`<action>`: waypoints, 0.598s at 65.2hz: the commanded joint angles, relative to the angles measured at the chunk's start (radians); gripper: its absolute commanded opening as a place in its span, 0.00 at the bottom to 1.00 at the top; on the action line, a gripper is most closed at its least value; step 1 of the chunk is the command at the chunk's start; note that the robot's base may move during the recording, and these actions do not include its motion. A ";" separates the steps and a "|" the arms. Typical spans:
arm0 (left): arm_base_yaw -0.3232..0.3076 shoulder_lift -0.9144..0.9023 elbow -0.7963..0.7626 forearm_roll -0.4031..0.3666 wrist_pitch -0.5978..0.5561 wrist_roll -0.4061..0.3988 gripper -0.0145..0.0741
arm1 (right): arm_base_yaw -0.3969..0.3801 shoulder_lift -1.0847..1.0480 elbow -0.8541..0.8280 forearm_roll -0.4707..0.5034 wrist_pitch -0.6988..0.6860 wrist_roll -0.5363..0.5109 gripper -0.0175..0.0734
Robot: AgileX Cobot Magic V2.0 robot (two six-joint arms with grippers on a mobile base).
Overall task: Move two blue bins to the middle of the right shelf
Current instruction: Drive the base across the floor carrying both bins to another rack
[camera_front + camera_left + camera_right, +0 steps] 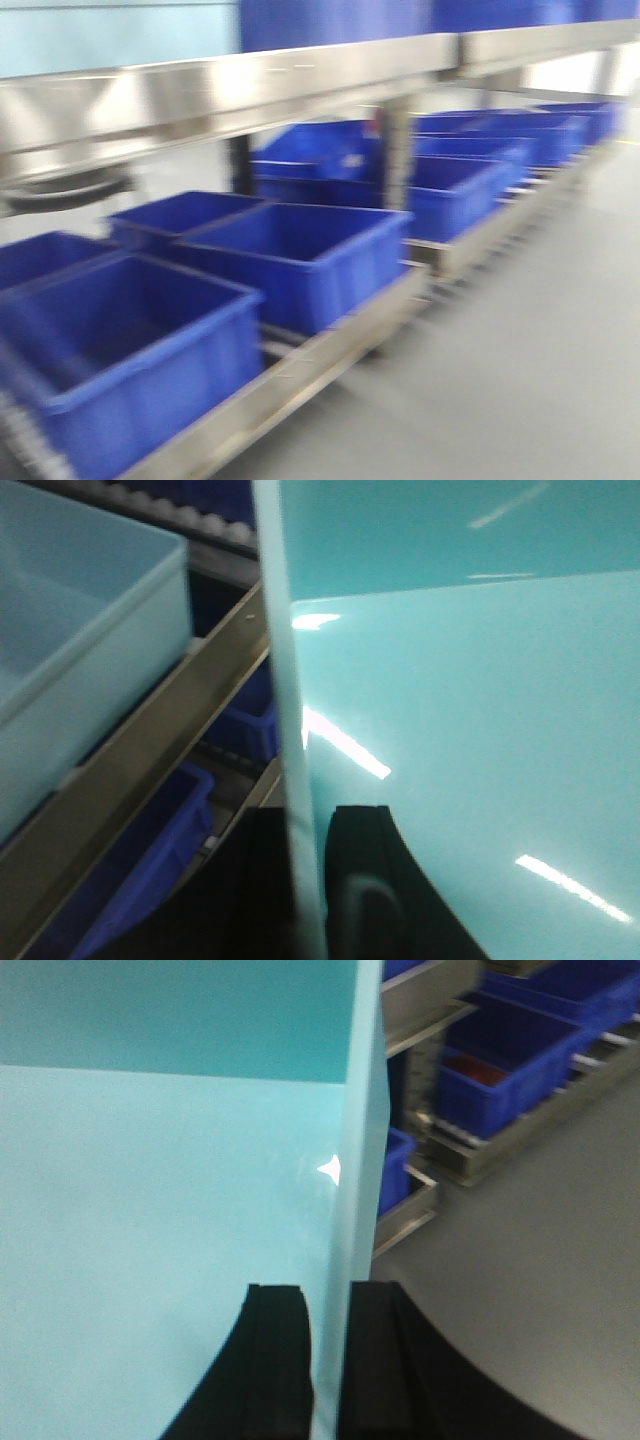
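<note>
Though motion blur softens the front view, it lists a steel shelf rack (250, 85) running from lower left to upper right. Lower shelf (300, 375): open blue bins (300, 260) in a row along its front edge, with a second row toward the back edge. Upper level: further bins (330, 20), only their bases seen. Grey floor (520, 340) lies to the right.

Left wrist view: the left claw (305, 825) has its black fingers (365, 880) pressed to either side of an upright wall of the held bin (480, 730), which glare has washed to pale turquoise. The bin's interior lies right of that wall. To the left are a pale bin (80, 630) on a shelf, a steel rail (130, 780) and darker bins (150, 850) beneath.

Right wrist view: the right claw (328, 1295) is pinched likewise on the opposite wall, with the interior to its left. Racked bins (520, 1070) stand beyond on the right. What the held bin rests on cannot be told.
</note>
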 commanded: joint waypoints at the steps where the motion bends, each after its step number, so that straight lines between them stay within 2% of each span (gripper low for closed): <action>1: -0.003 -0.019 -0.009 0.005 -0.039 0.010 0.04 | -0.002 -0.014 -0.013 0.005 -0.045 -0.013 0.02; 39: -0.003 -0.019 -0.009 0.005 -0.039 0.010 0.04 | -0.002 -0.014 -0.013 0.005 -0.045 -0.013 0.02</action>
